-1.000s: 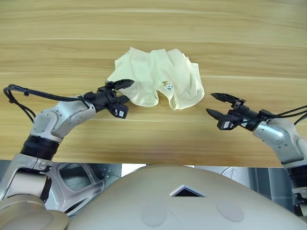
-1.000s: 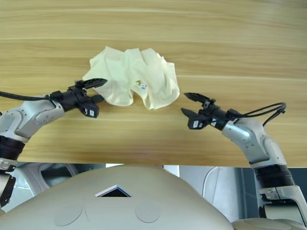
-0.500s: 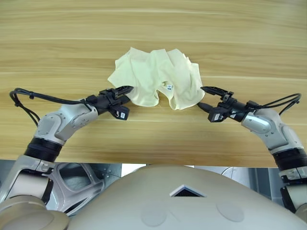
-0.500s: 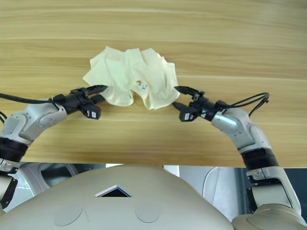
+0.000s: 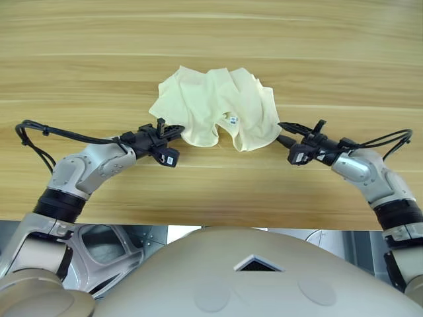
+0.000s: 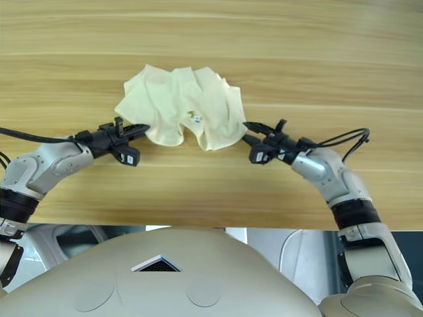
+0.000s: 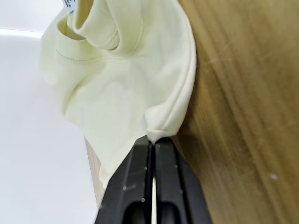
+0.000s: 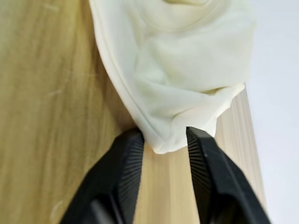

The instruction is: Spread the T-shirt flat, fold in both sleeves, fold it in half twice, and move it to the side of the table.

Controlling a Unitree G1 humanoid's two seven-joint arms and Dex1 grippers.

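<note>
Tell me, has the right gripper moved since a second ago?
Yes. The right gripper has come leftward across the table to the right edge of the T-shirt.

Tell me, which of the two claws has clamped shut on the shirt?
The left gripper: its fingers are pressed together on the edge of the T-shirt. The right gripper has its fingers apart, a fold of cloth between them.
</note>
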